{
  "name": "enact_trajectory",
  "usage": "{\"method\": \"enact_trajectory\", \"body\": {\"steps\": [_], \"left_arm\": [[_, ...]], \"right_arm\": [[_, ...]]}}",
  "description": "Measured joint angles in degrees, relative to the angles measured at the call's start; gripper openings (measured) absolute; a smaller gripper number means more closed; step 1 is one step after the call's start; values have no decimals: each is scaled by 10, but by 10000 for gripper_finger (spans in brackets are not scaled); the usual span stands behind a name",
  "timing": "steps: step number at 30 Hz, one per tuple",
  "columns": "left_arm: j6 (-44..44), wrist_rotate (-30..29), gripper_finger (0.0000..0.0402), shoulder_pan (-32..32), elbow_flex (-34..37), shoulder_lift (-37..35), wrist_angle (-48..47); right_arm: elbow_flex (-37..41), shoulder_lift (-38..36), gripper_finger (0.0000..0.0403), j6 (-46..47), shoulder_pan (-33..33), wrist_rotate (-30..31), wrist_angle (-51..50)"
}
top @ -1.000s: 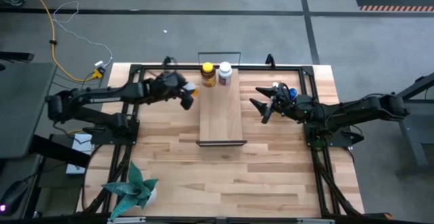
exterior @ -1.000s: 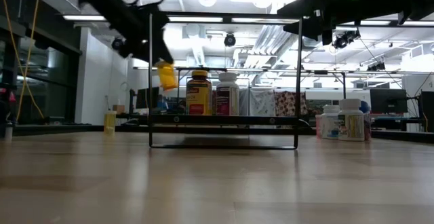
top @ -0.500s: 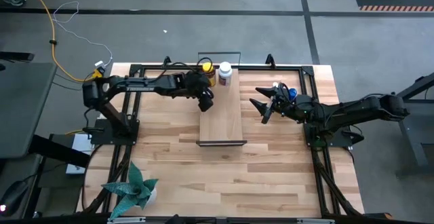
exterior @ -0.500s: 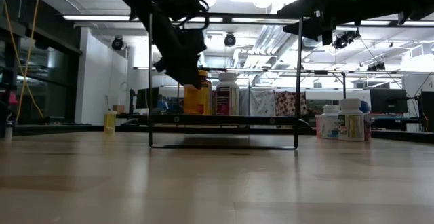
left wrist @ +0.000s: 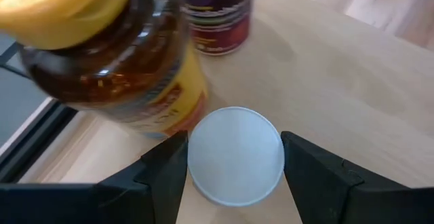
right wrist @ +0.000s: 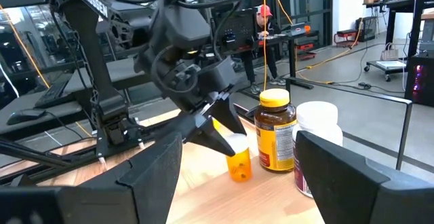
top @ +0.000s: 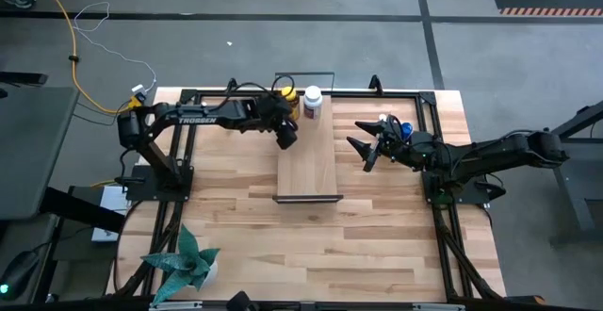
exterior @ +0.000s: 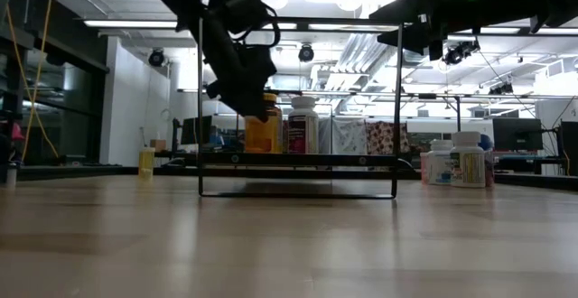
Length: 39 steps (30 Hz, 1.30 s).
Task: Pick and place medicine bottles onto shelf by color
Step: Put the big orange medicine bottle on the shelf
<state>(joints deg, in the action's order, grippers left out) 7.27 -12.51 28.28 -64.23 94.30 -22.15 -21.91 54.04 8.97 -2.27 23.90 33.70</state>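
Where left claw grips small orange bottle, label hidden.

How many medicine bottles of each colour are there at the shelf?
Amber bottle with yellow cap: 1
White bottle: 1
Small orange bottle with white cap, in the left end effector: 1
Total: 3

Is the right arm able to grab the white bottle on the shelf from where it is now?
Probably yes. The right gripper waits open beside the shelf, and bare wood lies between it and the white bottle. The left gripper works on the far side, holding the small orange bottle.
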Motion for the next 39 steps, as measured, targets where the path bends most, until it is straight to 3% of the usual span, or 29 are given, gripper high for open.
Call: {"method": "enact_trajectory", "body": {"steps": [30, 39], "left_arm": [[0, -1, 210, 12, 0, 0, 14], [2, -1, 251, 12, 0, 0, 12]], "right_arm": [[0, 0, 279, 0, 0, 0, 0], [0, 0, 279, 0, 0, 0, 0]]}}
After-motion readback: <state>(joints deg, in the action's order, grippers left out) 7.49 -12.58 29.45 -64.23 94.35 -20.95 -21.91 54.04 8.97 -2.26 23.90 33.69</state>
